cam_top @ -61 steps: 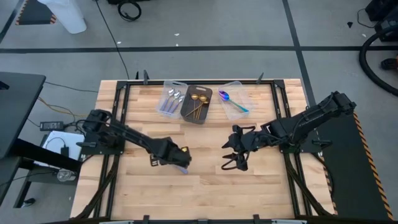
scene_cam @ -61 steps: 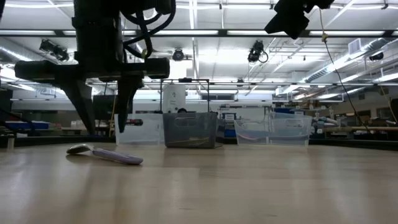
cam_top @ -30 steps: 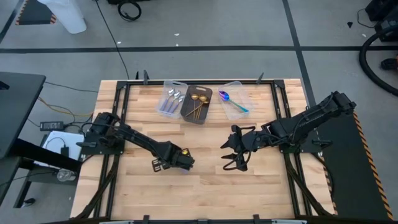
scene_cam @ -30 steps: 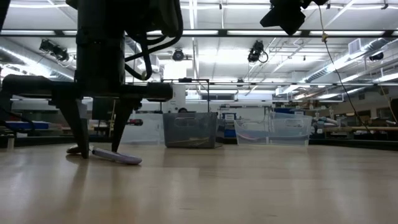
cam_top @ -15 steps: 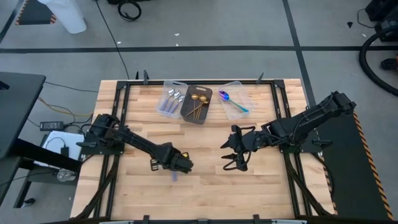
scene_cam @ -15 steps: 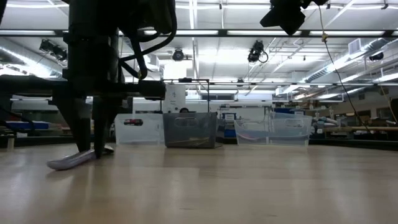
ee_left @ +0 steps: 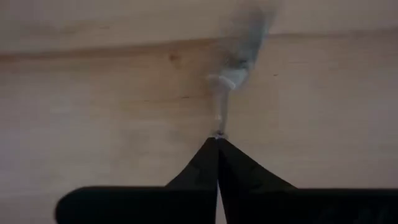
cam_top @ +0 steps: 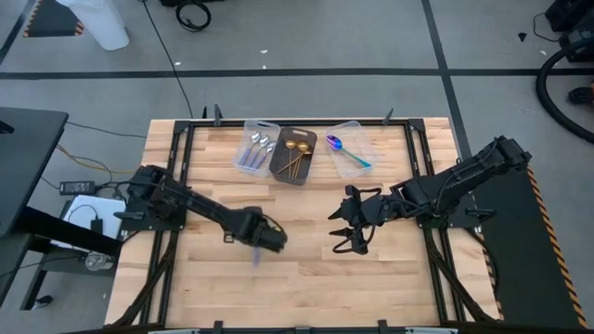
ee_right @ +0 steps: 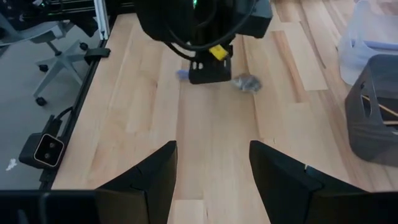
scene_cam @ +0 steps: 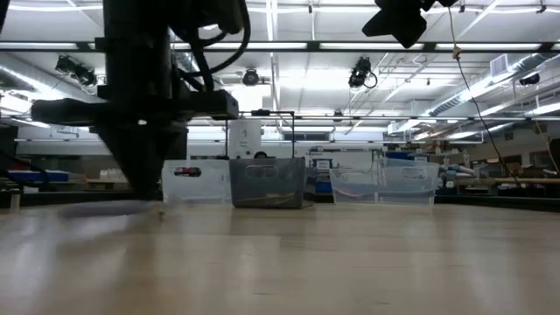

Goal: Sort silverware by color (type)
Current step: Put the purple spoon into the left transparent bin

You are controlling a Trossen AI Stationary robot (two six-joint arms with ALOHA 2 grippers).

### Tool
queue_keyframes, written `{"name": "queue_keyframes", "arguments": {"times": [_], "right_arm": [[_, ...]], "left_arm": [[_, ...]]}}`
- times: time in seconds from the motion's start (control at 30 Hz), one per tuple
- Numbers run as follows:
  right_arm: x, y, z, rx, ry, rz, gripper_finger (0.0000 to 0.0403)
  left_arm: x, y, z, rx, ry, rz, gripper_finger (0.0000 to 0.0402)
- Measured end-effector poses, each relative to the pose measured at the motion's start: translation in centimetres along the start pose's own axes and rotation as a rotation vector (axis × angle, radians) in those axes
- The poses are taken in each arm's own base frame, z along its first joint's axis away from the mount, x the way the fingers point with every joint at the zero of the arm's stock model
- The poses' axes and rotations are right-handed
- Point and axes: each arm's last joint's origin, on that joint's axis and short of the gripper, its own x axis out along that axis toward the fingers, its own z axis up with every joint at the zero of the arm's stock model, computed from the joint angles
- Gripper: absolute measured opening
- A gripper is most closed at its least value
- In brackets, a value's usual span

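Note:
One spoon of the silverware [ee_right: 247, 82], silver-bowled with a lavender handle [cam_top: 255, 256], is at the table's left middle, with my left gripper [cam_top: 266, 237] shut on it and pointing straight down. The spoon is smeared by motion in every view. Across the table's middle, my right gripper [cam_top: 341, 232] hangs open over bare wood, empty. At the far edge a clear bin [cam_top: 258, 147] holds lavender-handled spoons, a dark bin [cam_top: 294, 154] gold ones, and another clear bin [cam_top: 353, 151] a teal-handled one. My left gripper pinches the spoon's thin silver neck [ee_left: 219, 122] between its two fingertips, coming from above with the fingers across the spoon. The bowl sticks out toward the far edge and the handle toward the near edge. Whether the spoon is clear of the wood I cannot tell.
The three bins stand side by side at the middle of the far edge. Black rails [cam_top: 181, 167] run along the table's left and right sides. Bare wood lies between the grippers and toward the near edge [cam_top: 306, 297].
My left gripper has shut on the spoon, rolled about its downward axis and sunk a little. The spoon, which lay flat with its handle toward the table's right, has swung round so that the handle points toward the near edge.

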Motion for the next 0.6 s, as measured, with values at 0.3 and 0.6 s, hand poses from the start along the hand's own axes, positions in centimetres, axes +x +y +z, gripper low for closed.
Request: {"name": "queue_keyframes", "arguments": {"times": [0.3,0.6], "right_arm": [[0.0,-0.1,0.0,0.002,-0.010,-0.028,0.0210],[0.0,-0.2,0.1,0.002,-0.019,-0.053,0.0210]], "left_arm": [[-2.0,0.1,3.2,0.058,-0.081,-0.033,0.0000],[-2.9,-0.6,4.4,0.215,-0.036,-0.117,0.0038]]}}
